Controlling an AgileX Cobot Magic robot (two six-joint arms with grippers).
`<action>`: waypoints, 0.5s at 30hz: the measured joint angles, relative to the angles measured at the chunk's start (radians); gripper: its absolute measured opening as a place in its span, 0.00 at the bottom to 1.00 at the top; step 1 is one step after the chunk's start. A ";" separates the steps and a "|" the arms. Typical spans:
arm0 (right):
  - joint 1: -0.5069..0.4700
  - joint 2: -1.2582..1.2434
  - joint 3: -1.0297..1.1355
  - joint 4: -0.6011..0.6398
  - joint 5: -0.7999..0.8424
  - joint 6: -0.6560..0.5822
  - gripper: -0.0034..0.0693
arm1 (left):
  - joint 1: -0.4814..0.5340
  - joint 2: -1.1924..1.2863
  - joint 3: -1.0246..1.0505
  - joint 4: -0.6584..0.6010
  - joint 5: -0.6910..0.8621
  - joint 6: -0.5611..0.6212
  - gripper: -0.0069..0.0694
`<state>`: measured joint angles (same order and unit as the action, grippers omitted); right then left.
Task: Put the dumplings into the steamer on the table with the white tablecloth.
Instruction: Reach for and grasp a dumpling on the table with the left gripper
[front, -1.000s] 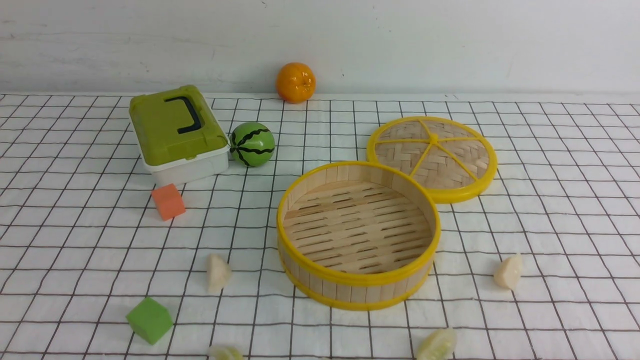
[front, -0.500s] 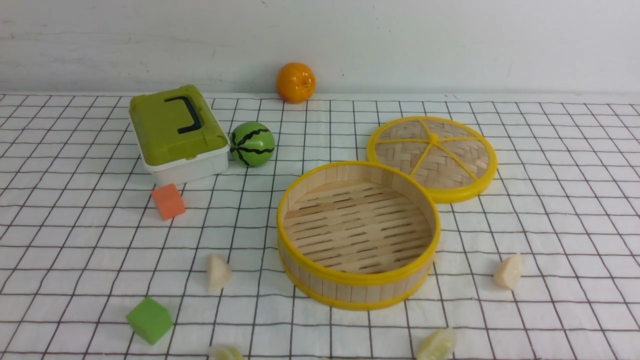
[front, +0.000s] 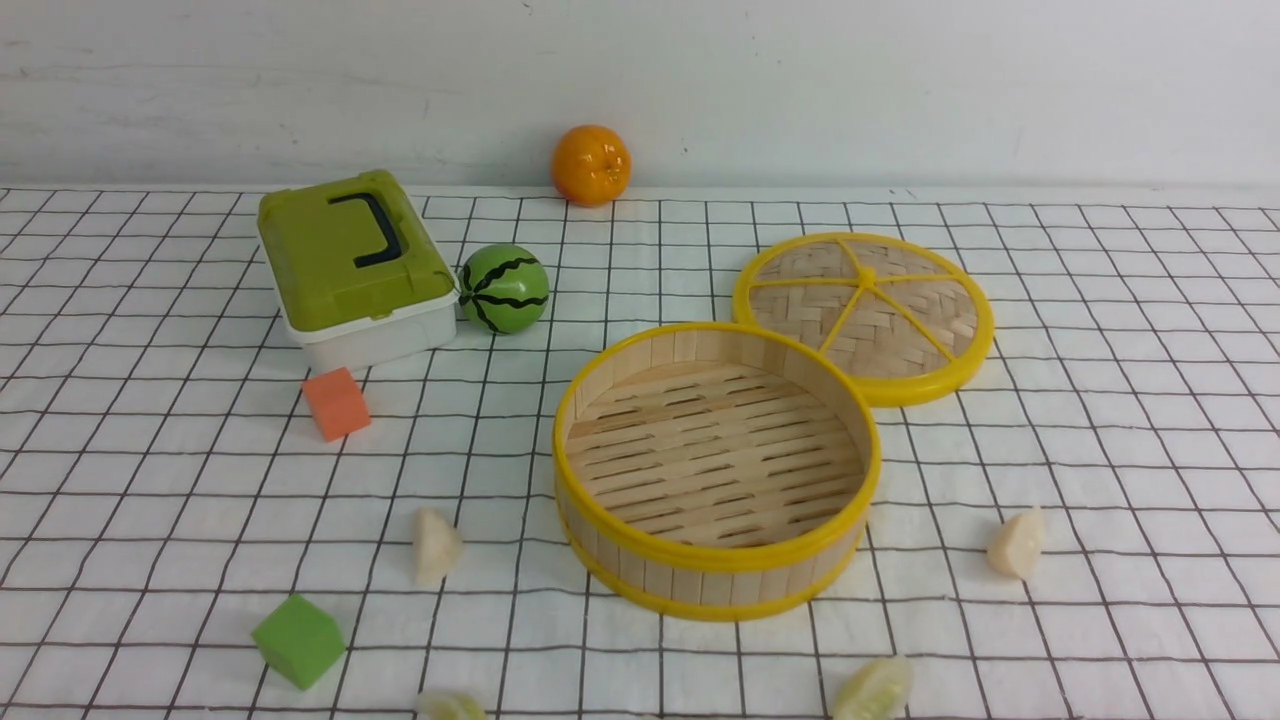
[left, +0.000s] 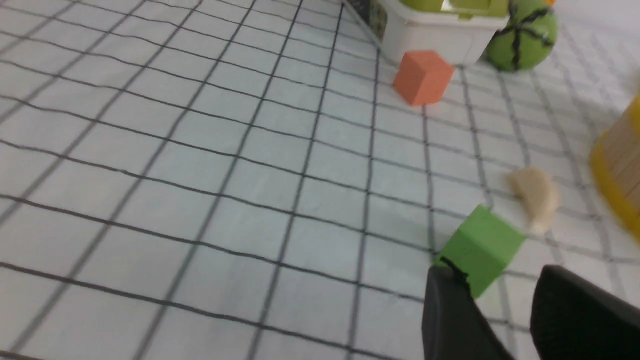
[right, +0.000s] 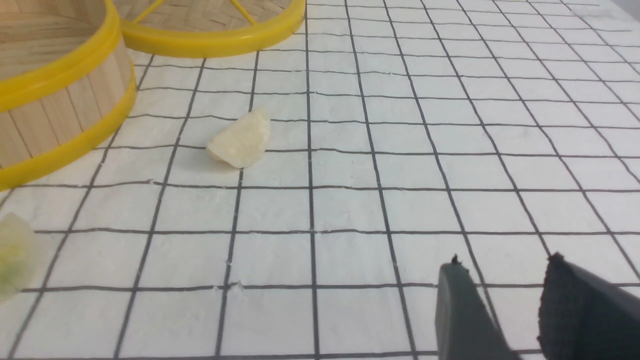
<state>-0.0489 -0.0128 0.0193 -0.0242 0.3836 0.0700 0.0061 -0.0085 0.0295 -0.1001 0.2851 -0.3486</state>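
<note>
The steamer (front: 715, 582) stands empty on the white tablecloth (front: 1100, 420) that covers the table. Two cream dumplings lie beside it, one to its left (front: 436, 545) and one to its right (front: 1017, 543). Two green-tinted dumplings (front: 875, 688) (front: 450, 706) lie at the near edge. Neither gripper shows in the front view. My left gripper (left: 495, 276) is open and empty over the cloth, just short of a green cube (left: 482, 247), with a cream dumpling (left: 537, 197) beyond it. My right gripper (right: 504, 264) is open and empty, well short of the other cream dumpling (right: 241, 141).
The woven lid (front: 865, 315) lies flat behind the steamer on the right. A green-lidded box (front: 352, 265), a toy watermelon (front: 505, 288) and an orange cube (front: 337, 403) sit at the back left. An orange (front: 591, 164) rests by the wall.
</note>
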 joint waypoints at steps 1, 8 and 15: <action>0.000 0.000 0.000 0.009 0.000 0.000 0.38 | 0.000 0.000 0.000 -0.012 -0.004 -0.009 0.40; 0.000 0.000 0.001 0.442 0.004 0.146 0.38 | 0.000 0.000 0.000 -0.563 -0.092 -0.392 0.40; 0.000 0.000 0.008 0.811 -0.004 0.232 0.38 | 0.000 0.000 0.000 -0.708 -0.111 -0.428 0.40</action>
<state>-0.0489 -0.0128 0.0273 0.7871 0.3798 0.3020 0.0061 -0.0085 0.0295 -0.8083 0.1742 -0.7765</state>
